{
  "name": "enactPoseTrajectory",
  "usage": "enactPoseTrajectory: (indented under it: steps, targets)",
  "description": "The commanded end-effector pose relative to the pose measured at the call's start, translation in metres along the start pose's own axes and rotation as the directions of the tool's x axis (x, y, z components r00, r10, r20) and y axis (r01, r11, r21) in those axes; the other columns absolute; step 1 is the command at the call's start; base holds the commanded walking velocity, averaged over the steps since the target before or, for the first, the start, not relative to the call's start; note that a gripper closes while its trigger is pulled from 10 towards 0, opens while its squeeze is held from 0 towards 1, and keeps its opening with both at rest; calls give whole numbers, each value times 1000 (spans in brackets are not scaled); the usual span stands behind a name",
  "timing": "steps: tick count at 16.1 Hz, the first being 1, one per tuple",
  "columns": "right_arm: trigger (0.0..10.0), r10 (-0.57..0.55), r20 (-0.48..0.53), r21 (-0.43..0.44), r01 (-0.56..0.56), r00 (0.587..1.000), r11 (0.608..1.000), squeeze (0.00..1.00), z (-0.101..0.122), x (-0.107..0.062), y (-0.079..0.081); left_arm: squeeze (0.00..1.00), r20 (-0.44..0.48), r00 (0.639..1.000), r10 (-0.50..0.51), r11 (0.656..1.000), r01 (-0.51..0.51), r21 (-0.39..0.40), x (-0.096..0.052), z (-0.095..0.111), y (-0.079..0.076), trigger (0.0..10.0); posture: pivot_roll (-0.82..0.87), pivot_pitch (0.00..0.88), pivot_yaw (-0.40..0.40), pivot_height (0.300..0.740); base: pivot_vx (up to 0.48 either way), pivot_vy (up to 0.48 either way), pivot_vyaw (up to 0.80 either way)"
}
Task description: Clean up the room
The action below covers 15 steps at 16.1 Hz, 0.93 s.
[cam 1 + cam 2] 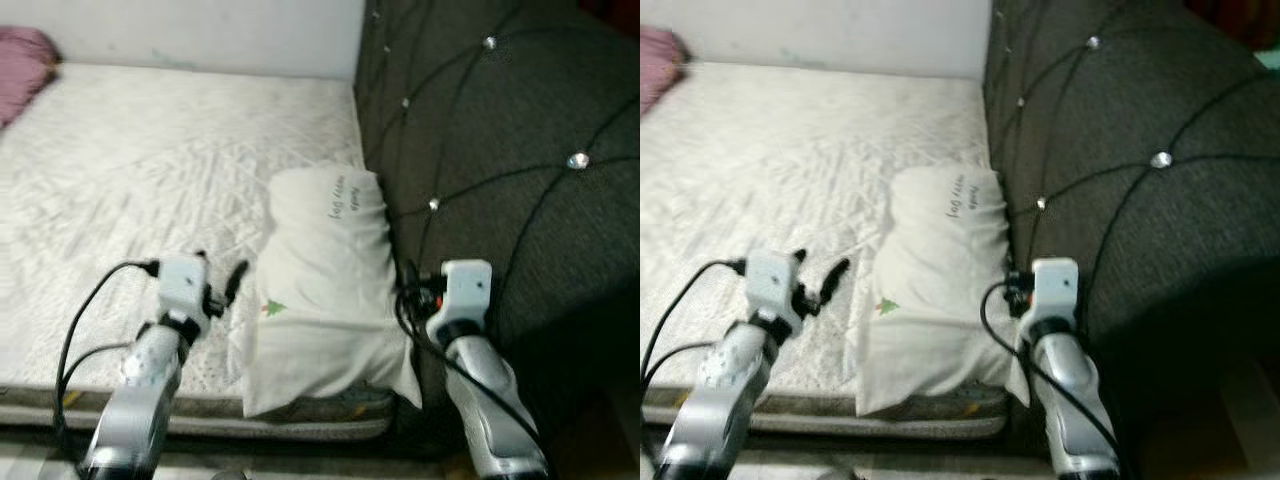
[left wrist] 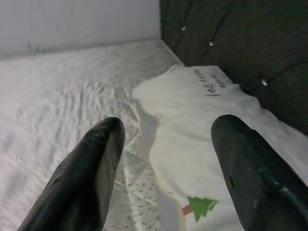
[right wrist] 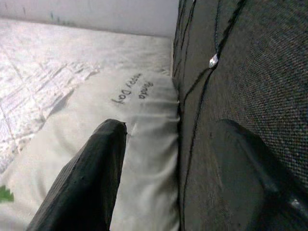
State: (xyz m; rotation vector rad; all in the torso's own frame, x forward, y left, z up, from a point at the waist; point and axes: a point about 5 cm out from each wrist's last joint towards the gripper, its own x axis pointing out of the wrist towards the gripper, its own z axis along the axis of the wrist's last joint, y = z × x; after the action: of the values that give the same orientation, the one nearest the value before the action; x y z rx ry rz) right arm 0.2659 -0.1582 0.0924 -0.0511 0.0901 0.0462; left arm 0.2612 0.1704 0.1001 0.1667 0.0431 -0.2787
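Note:
A white pillow (image 1: 325,285) with a small green tree print and dark lettering lies on the bed, lengthwise against the dark headboard (image 1: 500,130). Its near end hangs slightly over the mattress edge. My left gripper (image 1: 222,275) hovers open just left of the pillow's near half; in the left wrist view the left gripper (image 2: 168,122) spans the pillow's edge (image 2: 192,144). My right gripper (image 3: 173,126) is open at the pillow's right side. One of its fingers (image 3: 91,168) is over the pillow (image 3: 139,125) and the other lies along the headboard (image 3: 250,72).
The white quilted mattress (image 1: 150,160) stretches left and back to a pale wall (image 1: 200,30). A pink cushion or blanket (image 1: 20,60) sits at the far left corner. The tufted headboard with metal studs fills the right side. The mattress front edge (image 1: 150,405) runs below my arms.

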Motion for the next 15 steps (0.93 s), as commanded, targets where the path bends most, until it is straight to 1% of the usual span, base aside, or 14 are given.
enactPoseTrajectory:
  steps: [1, 2, 3, 4, 5, 6, 8, 9, 10, 12, 14, 15]
  targets:
    - [10000, -96, 8, -97, 96, 995, 991, 0, 4, -3, -20, 0, -10, 1000, -28, 998, 28, 52, -10, -2, 1, 10000, -7, 0, -36, 740, 0, 0, 0]
    - [10000, -118, 24, -157, 120, 993, 980, 0, 5, -2, -23, 0, -28, 999, -19, 999, 20, 41, -14, -5, 3, 10000, -6, 0, -37, 740, 0, 0, 0]
    - [10000, -112, 29, -25, 113, 993, 993, 0, 7, -2, -20, 0, -57, 998, 6, 1000, -7, -22, -18, -9, 9, 10000, -8, 0, -36, 740, 0, 0, 0]
    - [10000, -119, 33, -43, 120, 992, 992, 0, 8, -3, -20, 0, -54, 998, 20, 999, -22, -34, -19, -9, 10, 10000, -10, 0, -36, 740, 0, 0, 0]
    - [10000, -121, 11, 9, 121, 993, 993, 0, 7, -4, -17, 0, -63, 997, 45, 997, -49, -65, -18, -9, 8, 10000, -14, 0, -30, 740, 0, 0, 0]
    - [10000, -111, -22, 36, 111, 994, 993, 0, 4, -6, -13, 0, -65, 997, 39, 996, -44, -76, -16, -8, 5, 10000, -15, 0, -30, 740, 0, 244, 0]
    - [10000, -73, -2, 15, 73, 997, 997, 0, 5, -5, -5, 0, -60, 997, 58, 994, -63, -91, -11, -6, 10, 10000, -20, 0, -30, 740, 0, 480, 0]
    - [10000, -53, 6, 15, 53, 999, 999, 0, 7, -4, -3, 0, -60, 996, 71, 990, -77, -117, -10, -6, 11, 10000, -20, 0, -30, 740, 0, 480, 0]
    - [10000, -51, 5, 21, 51, 999, 998, 0, 7, -4, -4, 0, -55, 996, 74, 989, -80, -125, -9, -5, 11, 10000, -14, 0, -34, 740, 0, 480, 0]
    - [10000, -69, -9, 28, 69, 998, 997, 0, 6, -1, -7, 0, -56, 995, 85, 986, -92, -140, -8, -5, 12, 10000, -16, 0, -29, 740, 0, 480, 0]
    - [10000, -108, -9, 0, 108, 994, 994, 0, 5, 2, -9, 0, -63, 994, 93, 986, -101, -135, -6, -7, 14, 10000, -20, 0, -21, 740, 0, 480, 0]
    - [10000, -111, -13, 26, 112, 994, 993, 0, 5, 1, -8, 0, -74, 992, 102, 980, -113, -166, -6, -8, 16, 10000, -21, 0, -19, 740, 0, 480, 0]
